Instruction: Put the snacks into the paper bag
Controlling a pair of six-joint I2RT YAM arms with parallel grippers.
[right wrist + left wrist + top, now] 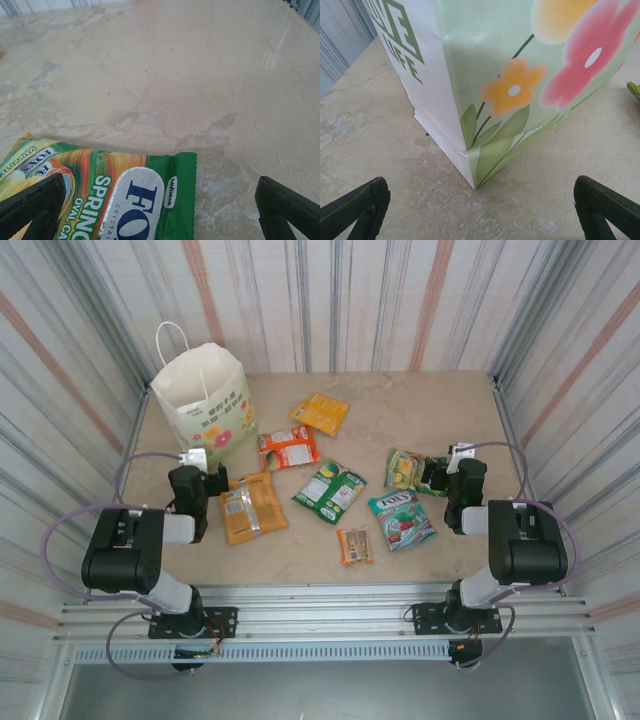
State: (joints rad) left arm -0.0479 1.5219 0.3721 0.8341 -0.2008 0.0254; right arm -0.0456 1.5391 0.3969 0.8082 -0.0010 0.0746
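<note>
Presently all seven snacks lie flat on the table [420,400], outside the paper bag [205,400], which stands upright with its mouth open; the packets spread from just beside the bag's printed face away to its right. Left gripper [480,215]: jaws spread wide, holding nothing, set low facing the bag's near corner, close but apart from it. Right gripper [160,215]: jaws likewise wide and empty, hanging over the end of the yellow-green packet [100,195], well apart from the bag. Judged step: picking up that packet. Recommended: come down so the fingers bracket the packet's edge, close firmly as the foil looks slippery, lift clear of the teal-red packet [400,518] near it, and release only above the bag's mouth
</note>
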